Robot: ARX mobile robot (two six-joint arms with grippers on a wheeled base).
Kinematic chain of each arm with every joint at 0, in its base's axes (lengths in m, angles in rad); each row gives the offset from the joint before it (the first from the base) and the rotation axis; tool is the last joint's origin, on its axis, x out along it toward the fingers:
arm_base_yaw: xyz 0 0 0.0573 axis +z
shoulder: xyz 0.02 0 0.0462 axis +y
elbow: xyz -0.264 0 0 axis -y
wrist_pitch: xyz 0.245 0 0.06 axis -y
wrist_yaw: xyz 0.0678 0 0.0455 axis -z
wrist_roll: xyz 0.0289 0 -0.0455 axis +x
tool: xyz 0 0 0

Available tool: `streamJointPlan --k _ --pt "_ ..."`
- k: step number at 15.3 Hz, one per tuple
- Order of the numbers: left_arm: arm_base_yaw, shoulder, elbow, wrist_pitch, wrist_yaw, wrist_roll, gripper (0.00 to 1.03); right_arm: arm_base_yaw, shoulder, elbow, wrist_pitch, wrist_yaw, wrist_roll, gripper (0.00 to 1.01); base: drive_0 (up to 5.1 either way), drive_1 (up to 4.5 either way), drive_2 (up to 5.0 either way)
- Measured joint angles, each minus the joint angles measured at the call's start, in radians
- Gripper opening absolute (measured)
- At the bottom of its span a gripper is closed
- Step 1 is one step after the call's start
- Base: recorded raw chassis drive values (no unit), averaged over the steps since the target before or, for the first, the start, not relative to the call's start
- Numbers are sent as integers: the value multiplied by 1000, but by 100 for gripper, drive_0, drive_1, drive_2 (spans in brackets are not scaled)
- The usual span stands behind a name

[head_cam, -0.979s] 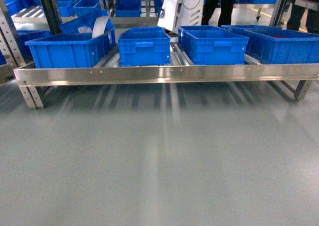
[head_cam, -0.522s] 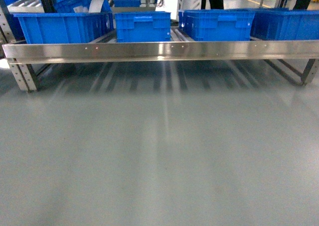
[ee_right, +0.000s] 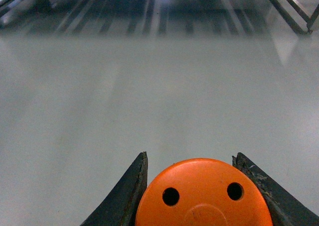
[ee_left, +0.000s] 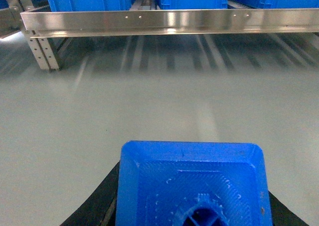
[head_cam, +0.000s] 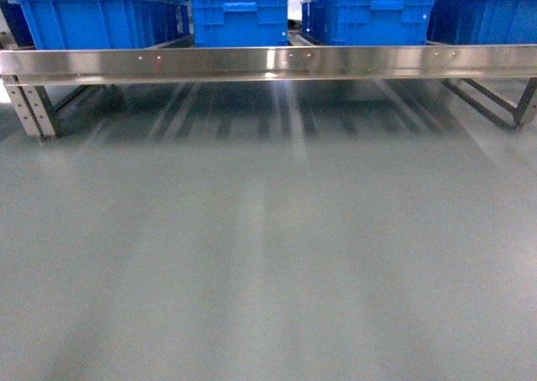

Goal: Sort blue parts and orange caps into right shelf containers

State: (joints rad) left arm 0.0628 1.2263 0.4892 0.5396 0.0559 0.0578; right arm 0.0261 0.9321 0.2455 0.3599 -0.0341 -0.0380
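In the left wrist view a bright-blue part (ee_left: 192, 183) fills the bottom of the frame. My left gripper (ee_left: 193, 198) is shut on it, with black fingers (ee_left: 107, 196) showing at both sides. My right gripper (ee_right: 190, 162) is shut on an orange cap (ee_right: 203, 198) with two small holes in its flat top; dark fingertips (ee_right: 139, 166) flank it. Both are held above grey floor. Large blue crates (head_cam: 365, 18) stand in a row on the low shelf ahead. Neither gripper appears in the head view.
A steel rail (head_cam: 268, 62) runs across the shelf front, on legs at left (head_cam: 29, 108) and right (head_cam: 524, 104). More crates sit at left (head_cam: 101, 20), middle (head_cam: 239, 20) and far right (head_cam: 482, 18). Grey floor (head_cam: 268, 255) lies between me and the shelf.
The shelf and crates have slid upward in the head view; much of the background behind them is now cut off and more floor shows.
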Motion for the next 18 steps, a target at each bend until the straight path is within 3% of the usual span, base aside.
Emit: streamJointPlan --k 13,18 --pt "0 0 0 0 0 0 44 0 0 0 -1 0 0 43 0 0 0" --pt "5 0 0 2 -1 0 44 0 0 0 0 -4 0 43 338 51 -497"
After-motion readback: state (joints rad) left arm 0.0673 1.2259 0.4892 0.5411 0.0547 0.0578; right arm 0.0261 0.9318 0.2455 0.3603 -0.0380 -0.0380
